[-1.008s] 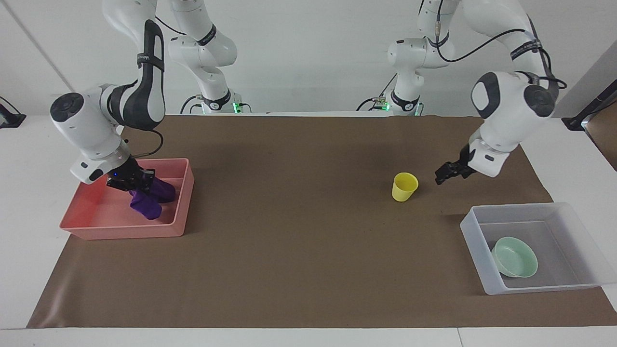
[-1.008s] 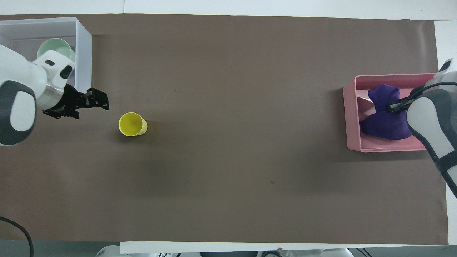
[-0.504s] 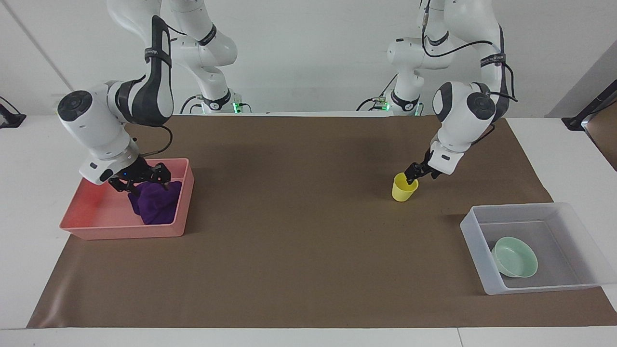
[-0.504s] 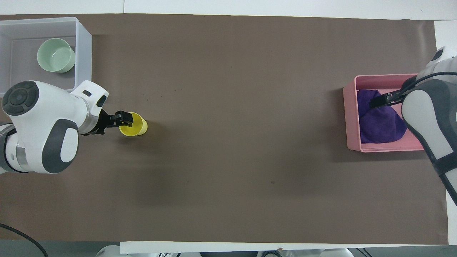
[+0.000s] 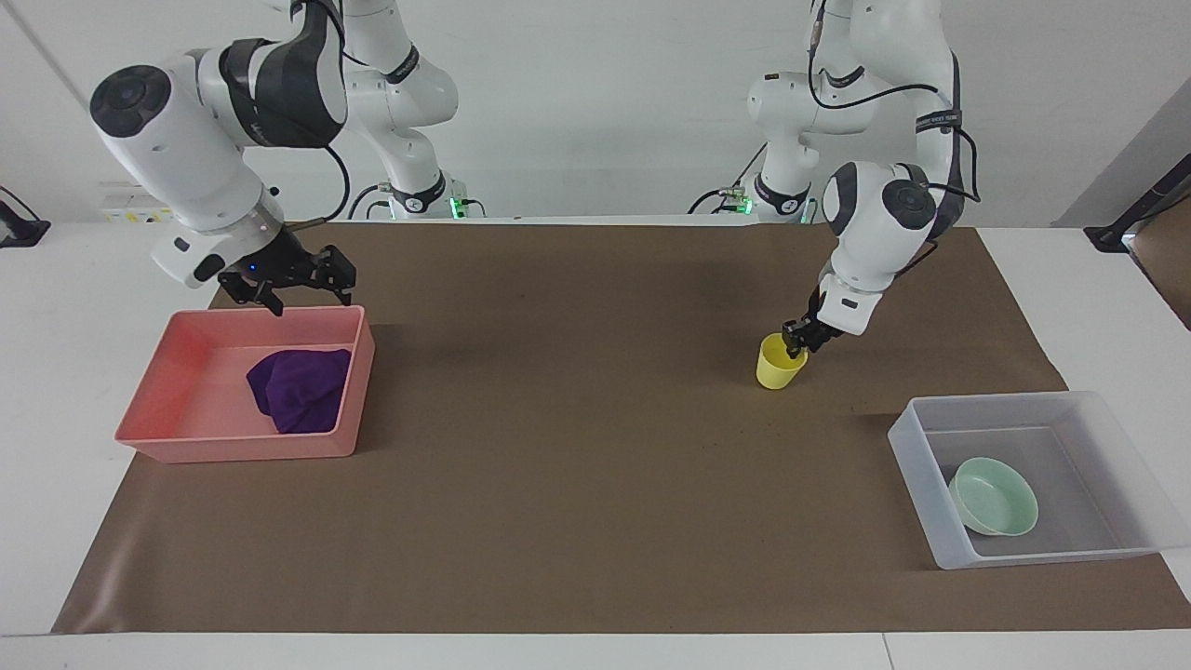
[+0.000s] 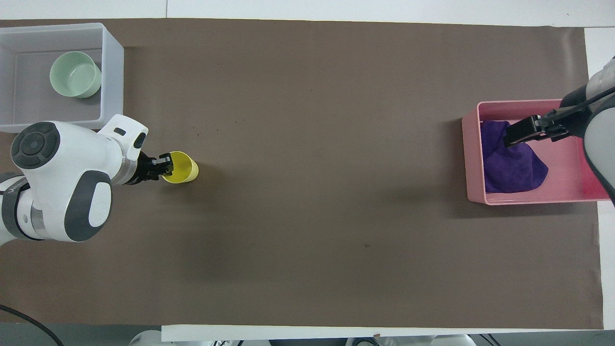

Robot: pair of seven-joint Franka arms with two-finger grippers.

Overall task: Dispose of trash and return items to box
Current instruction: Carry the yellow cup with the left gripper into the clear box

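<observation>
The purple cloth (image 5: 300,389) (image 6: 511,163) lies loose in the pink tray (image 5: 242,447) (image 6: 473,154). My right gripper (image 5: 302,284) (image 6: 521,132) is open and empty, raised over the cloth in the tray. The yellow cup (image 5: 777,368) (image 6: 182,167) stands upright on the brown mat. My left gripper (image 5: 794,342) (image 6: 166,164) is down at the cup's rim, on the side toward the left arm's end, and is still closing on it. The mint-green bowl (image 5: 994,496) (image 6: 75,74) sits in the translucent box (image 5: 916,493) (image 6: 113,72).
The brown mat (image 5: 577,465) covers the table between the two trays. The box is at the left arm's end, farther from the robots than the cup. The pink tray is at the right arm's end.
My right gripper let go of the purple cloth and rose out of the pink tray; the cloth settled in it. My left gripper swung to the cup and began closing on its rim.
</observation>
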